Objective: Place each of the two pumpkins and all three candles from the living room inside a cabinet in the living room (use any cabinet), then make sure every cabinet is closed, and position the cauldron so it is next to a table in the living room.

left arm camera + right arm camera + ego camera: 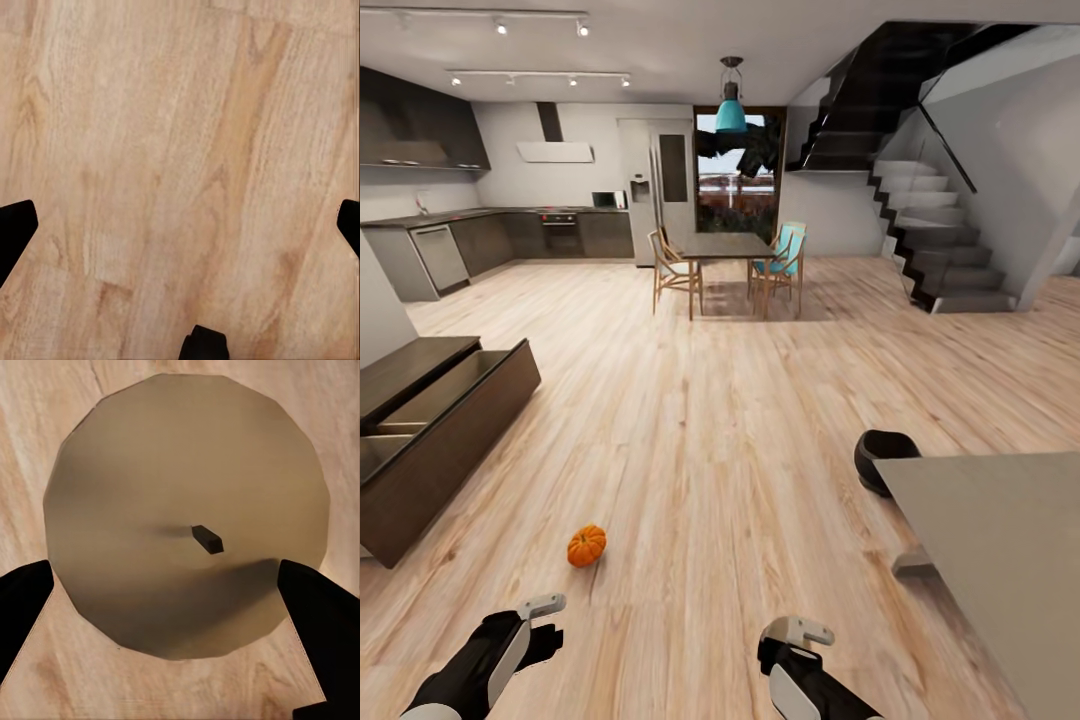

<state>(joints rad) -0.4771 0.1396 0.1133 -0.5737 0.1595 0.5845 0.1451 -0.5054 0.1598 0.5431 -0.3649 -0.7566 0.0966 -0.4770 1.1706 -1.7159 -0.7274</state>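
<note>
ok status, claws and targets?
Left claw open over bare floor. Right claw closed on pale beige round candle. Orange ribbed pumpkin on floor; dark wood cabinet drawers open.

Floor: pale wood planks w/ clear grain, soft sheen. Cabinet: dark brown wood, matt fronts. Pumpkin: bright orange, ribbed, slightly shiny. Candle: smooth matt beige top, dark wick. Table: smooth grey top. Cauldron: black, glossy. Gripper fingers: matt black.

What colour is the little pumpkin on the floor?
The pumpkin is bright orange with a short dark stem, best seen in the head view.
</note>
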